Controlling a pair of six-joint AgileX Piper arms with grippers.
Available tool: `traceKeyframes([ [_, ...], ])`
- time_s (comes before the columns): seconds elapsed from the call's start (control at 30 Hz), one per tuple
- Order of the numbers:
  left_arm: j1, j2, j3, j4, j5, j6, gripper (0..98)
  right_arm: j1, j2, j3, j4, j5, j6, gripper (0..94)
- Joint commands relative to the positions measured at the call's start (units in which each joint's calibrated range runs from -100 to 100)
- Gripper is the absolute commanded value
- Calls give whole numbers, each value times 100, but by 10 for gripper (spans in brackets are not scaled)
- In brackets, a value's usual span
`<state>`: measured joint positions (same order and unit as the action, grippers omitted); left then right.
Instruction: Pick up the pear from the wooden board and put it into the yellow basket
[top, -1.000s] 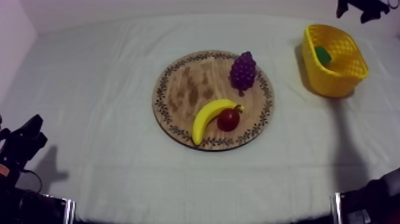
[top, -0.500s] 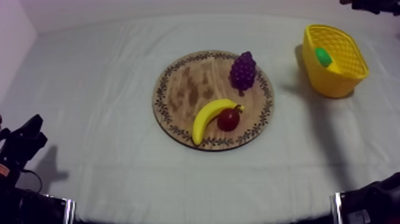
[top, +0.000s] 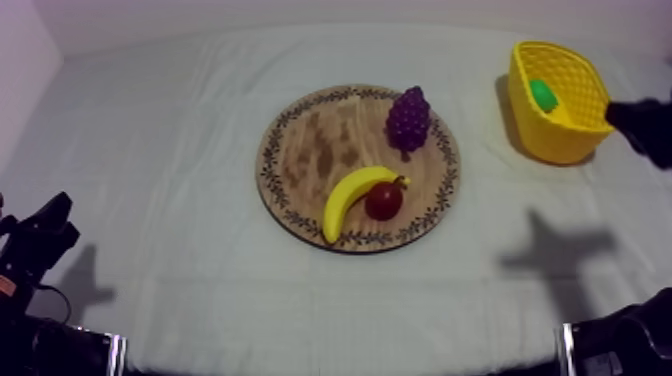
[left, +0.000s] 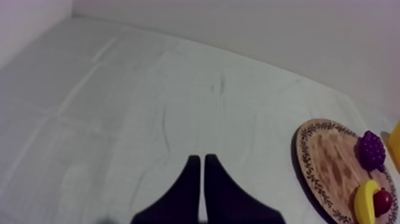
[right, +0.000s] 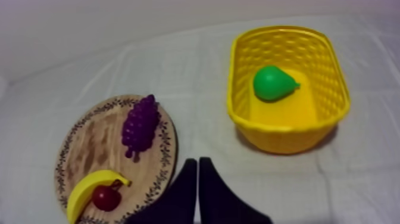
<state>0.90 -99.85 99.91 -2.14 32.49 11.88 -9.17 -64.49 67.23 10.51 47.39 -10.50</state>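
Observation:
The green pear (top: 543, 95) (right: 274, 82) lies inside the yellow basket (top: 562, 142) (right: 286, 136) at the table's far right, with nothing touching it. My right gripper (top: 630, 120) (right: 198, 179) hovers just right of the basket, shut, its fingers pressed into a narrow wedge with nothing in them. On the round wooden board (top: 310, 150) (right: 89, 143) (left: 330, 170) sit a bunch of grapes (top: 408, 118), a banana (top: 352, 198) and a small red fruit (top: 384, 201). My left gripper (top: 40, 240) (left: 199, 179) rests shut at the lower left.
Bare cloth stretches all around the board. The right arm casts a shadow (top: 555, 250) on the cloth in front of the basket. A wall runs along the table's far edge.
My right gripper has moved from beyond the basket's far side to its right and has gone from open to shut. The pear stayed in the basket. The left arm stayed put.

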Motion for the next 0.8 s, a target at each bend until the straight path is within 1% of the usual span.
traceKeyframes([
  [0.0, 0, 2, -2, 1, 0, 1, 1, 37, -1468, 1422, 22, -193, -107, 4],
  [0.07, 0, 2, -2, 1, 0, 1, 1, 80, -1924, 1910, -8, -320, -100, 4],
  [0.13, 0, 2, -2, 1, 0, 1, 1, 98, -2327, 2370, -86, -423, 21, 3],
  [0.2, 0, 2, -2, 1, 0, 1, 1, 104, -2701, 2673, -296, -412, 288, 3],
  [0.3, 0, 2, -2, 1, 0, 3, 1, 124, -2981, 2873, -446, -360, 364, 3],
  [0.37, 0, 2, -2, 1, 0, 0, 1, 204, -3055, 2936, -618, -367, 451, 3],
  [0.43, 0, 2, -2, 1, 0, 1, 1, 327, -3092, 3015, -884, -407, 675, 3],
  [0.5, 0, 2, -2, 1, 0, 2, 1, 405, -3109, 3117, -1021, -632, 902, 3],
  [0.6, 0, 2, -2, 1, 0, 3, 1, 454, -3121, 3200, -1110, -893, 1329, 3],
  [0.7, 0, 2, -2, 1, 0, 2, 1, 471, -3125, 3229, -1140, -983, 1741, 3],
  [0.77, 0, 2, -2, 1, 0, 1, 1, 476, -3126, 3236, -1149, -1006, 1931, 3],
])
